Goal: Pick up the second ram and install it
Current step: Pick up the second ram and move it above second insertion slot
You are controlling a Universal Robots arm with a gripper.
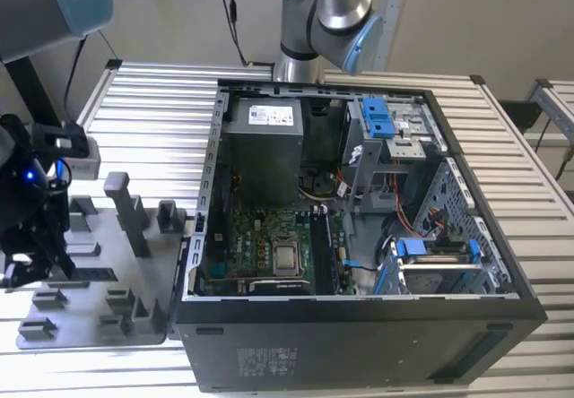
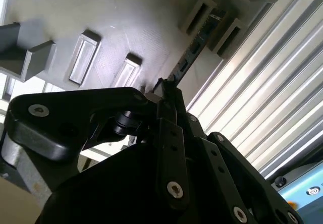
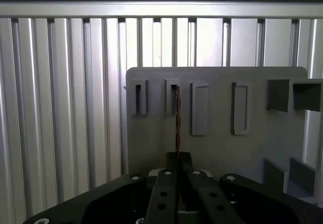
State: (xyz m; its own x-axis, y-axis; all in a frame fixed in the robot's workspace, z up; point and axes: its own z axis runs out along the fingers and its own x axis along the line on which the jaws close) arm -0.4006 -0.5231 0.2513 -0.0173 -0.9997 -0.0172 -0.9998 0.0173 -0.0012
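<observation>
The second ram (image 3: 177,118) shows edge-on as a thin dark strip, its far end raised out of the slots of the grey holder (image 3: 217,148). In the second wrist view the ram (image 2: 194,45) runs from between two holder pegs back to my fingertips. My gripper (image 3: 177,158) is shut on its near end, the two black fingers pressed against its faces. In the exterior view my gripper (image 1: 36,259) hangs low over the holder (image 1: 99,263) at the exterior view's left, beside the open PC case (image 1: 466,263).
The case lies on its side on a ribbed metal table (image 1: 152,111), with its motherboard (image 1: 269,246), power supply (image 1: 265,142) and blue drive brackets (image 1: 377,116) exposed. Upright pegs (image 1: 134,214) rise from the holder. The arm's base (image 1: 323,12) stands behind the case.
</observation>
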